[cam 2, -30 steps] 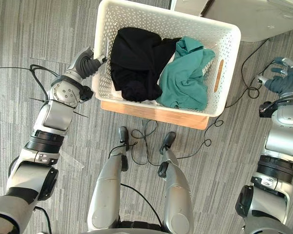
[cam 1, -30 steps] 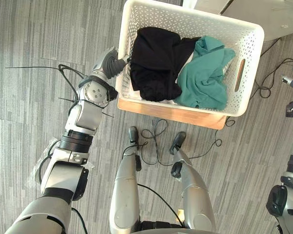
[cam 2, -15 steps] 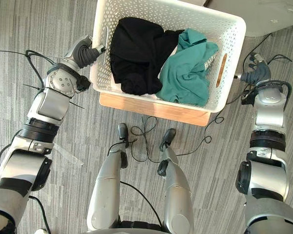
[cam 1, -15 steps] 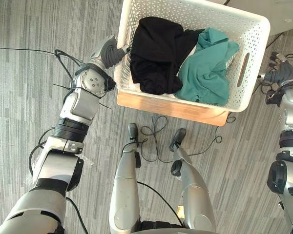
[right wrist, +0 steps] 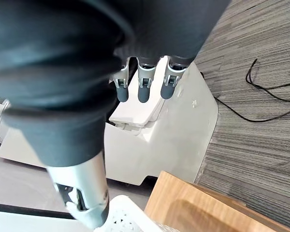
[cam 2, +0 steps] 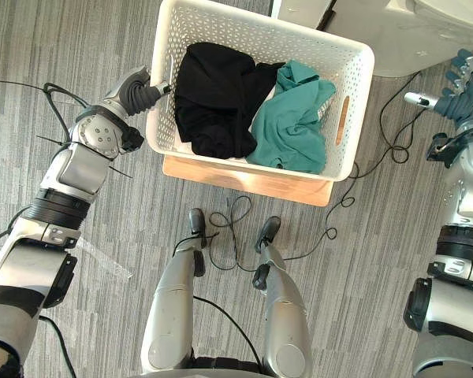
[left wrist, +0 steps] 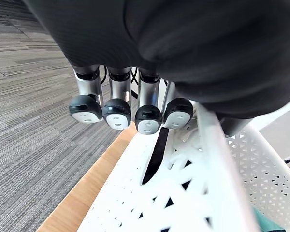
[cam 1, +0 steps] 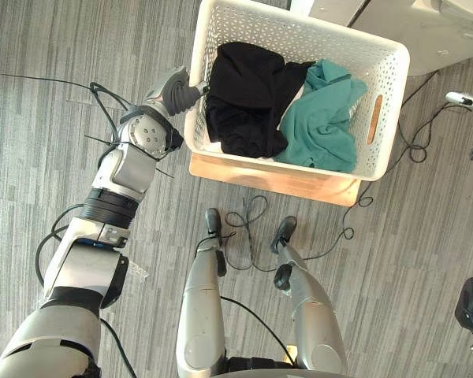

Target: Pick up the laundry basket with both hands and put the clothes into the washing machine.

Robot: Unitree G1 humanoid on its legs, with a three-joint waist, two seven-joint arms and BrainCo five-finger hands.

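A white perforated laundry basket (cam 1: 299, 30) stands on a low wooden platform (cam 1: 276, 177). It holds a black garment (cam 1: 244, 98) and a teal garment (cam 1: 323, 118). My left hand (cam 1: 176, 88) is at the basket's left rim (left wrist: 217, 159). Its fingers (left wrist: 118, 111) curl down outside the wall and its thumb hooks at the rim. My right hand (cam 2: 461, 83) hangs in the air well to the right of the basket, apart from its right handle slot (cam 2: 341, 120). That hand's fingers (right wrist: 142, 82) are straight.
The white washing machine (cam 2: 410, 31) stands just beyond the basket's far right corner, close to my right hand. Grey carpet lies all round, with a black cable (cam 2: 386, 138) on it between the basket and my right arm.
My right hand, close by the basket's right side half a second ago, has drawn away up and to the right. My left hand stays at the left rim. The camera has shifted.
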